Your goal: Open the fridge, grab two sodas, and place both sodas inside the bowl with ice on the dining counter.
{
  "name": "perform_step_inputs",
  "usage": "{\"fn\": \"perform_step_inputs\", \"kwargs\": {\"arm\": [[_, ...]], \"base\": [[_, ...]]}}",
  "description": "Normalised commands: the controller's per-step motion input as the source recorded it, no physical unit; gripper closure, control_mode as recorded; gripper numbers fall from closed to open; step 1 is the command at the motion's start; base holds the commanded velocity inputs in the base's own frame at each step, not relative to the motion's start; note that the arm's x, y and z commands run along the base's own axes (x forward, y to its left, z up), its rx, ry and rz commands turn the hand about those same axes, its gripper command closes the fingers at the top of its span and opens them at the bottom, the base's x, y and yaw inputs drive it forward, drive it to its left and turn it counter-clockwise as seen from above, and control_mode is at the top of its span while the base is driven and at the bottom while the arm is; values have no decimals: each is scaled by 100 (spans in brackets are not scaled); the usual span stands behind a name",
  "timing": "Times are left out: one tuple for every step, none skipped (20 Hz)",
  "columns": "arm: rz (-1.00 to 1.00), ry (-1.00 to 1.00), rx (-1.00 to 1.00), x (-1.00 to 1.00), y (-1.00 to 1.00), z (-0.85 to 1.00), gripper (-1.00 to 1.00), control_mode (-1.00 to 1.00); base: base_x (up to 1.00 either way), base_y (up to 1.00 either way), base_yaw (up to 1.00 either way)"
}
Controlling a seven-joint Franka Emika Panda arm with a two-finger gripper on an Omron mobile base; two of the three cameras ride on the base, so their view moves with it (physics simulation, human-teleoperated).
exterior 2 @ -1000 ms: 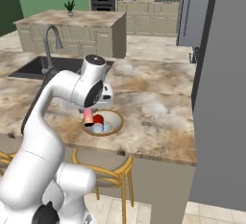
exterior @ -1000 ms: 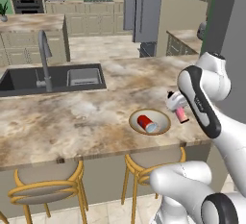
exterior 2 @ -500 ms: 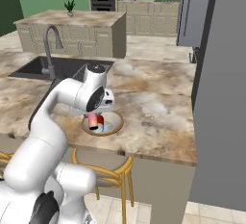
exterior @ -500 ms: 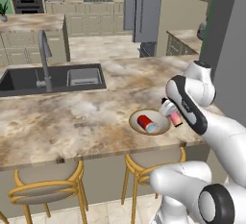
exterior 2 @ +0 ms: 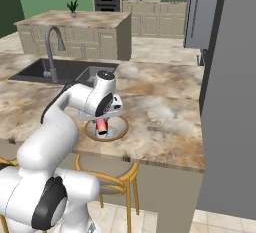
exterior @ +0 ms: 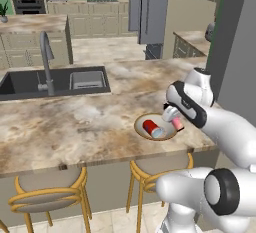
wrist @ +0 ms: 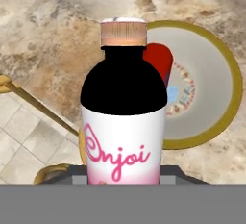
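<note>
Gripper [exterior: 172,118] clamped on pink soda bottle [wrist: 124,122], held over right-hand rim of tan bowl [exterior: 141,131] in the left base view. Bottle body pale pink with black shoulder and script lettering, cap pointing to top of hand view. Red can [exterior: 151,128] lying on its side inside bowl, on pale ice. Bowl set near front edge of marbled counter [exterior: 75,122], well apart from dark sink [exterior: 55,81]. Grey fridge [exterior: 150,9] standing in background.

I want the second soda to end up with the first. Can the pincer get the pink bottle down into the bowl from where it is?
Probably yes. The pincer holds the pink bottle just over the bowl; the red can lies inside, with bare ice beside it.
</note>
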Motion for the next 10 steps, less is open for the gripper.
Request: {"fn": "perform_step_inputs", "kwargs": {"arm": [[4,0,0,34,0,-23,100,-100],[4,0,0,34,0,-22,100,-100],[3,0,0,33,0,-24,100,-100],[3,0,0,33,0,-25,100,-100],[3,0,0,32,0,-25,100,-100],[2,0,0,33,0,-26,100,-100],[2,0,0,34,0,-27,100,-100],[1,0,0,34,0,-26,100,-100],[1,0,0,36,0,-25,100,-100],[1,0,0,36,0,-26,100,-100]], "base": [[0,0,0],[0,0,0],[0,0,0],[0,0,0],[0,0,0],[0,0,0],[0,0,0],[0,0,0],[0,0,0],[0,0,0]]}}
